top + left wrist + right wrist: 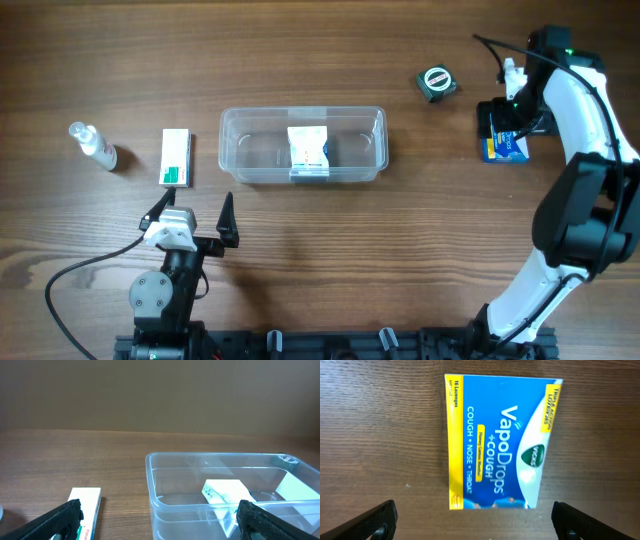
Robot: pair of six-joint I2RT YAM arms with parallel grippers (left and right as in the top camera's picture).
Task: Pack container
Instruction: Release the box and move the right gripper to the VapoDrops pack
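Looking down from overhead, the container (232, 150) sits mid-table, its long side running left to right, with a white packet (308, 150) lying in its middle. Left of it, apart, lies a white and green box (177, 157), and farther left a small spray bottle (93, 145). A small dark green object with a round white label lies to the right of the container. The left gripper (194, 213) hangs on the near side of the container's left end, fingers spread wide and empty. The right gripper (503, 128) is over a blue lozenge box (512, 152) at the right; its opening cannot be told from here.

Left wrist view: the left gripper (157, 522) is wide open, its black fingers (55, 522) at the lower corners, holding nothing. Ahead stands the container (210, 454) with the packet (225, 496) leaning inside. The box (86, 502) lies left of it on the table (75, 460).

Right wrist view: the right gripper (475, 522) is wide open and empty, its fingers (377, 520) set wider than the lozenge box (497, 442). That box lies flat, face up, ahead of the fingertips rather than between them.
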